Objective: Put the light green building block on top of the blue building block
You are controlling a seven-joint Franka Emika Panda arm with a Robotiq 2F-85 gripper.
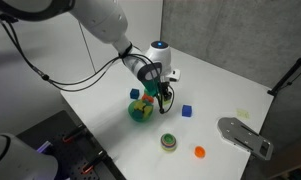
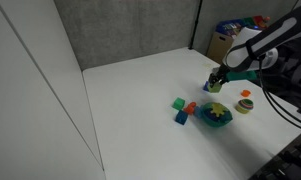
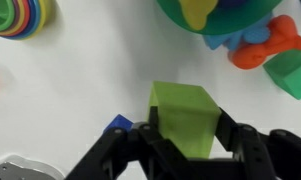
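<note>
My gripper [image 3: 186, 132] is shut on the light green building block [image 3: 184, 112], a pale yellow-green cube held between both fingers above the white table. The blue building block [image 3: 118, 123] shows only as a corner beside the left finger in the wrist view. In an exterior view the blue cube [image 1: 186, 112] sits on the table just right of my gripper [image 1: 168, 93]. In an exterior view my gripper [image 2: 214, 84] holds the light green block [image 2: 215, 88] and the blue cube shows beside it.
A teal bowl [image 1: 141, 112] with toy pieces stands left of the gripper, also in the wrist view [image 3: 222, 18]. A ring stack [image 1: 169, 142], an orange round piece [image 1: 200, 152] and a grey object [image 1: 245, 136] lie nearer the front. Loose blocks [image 2: 180, 108] lie beside the bowl.
</note>
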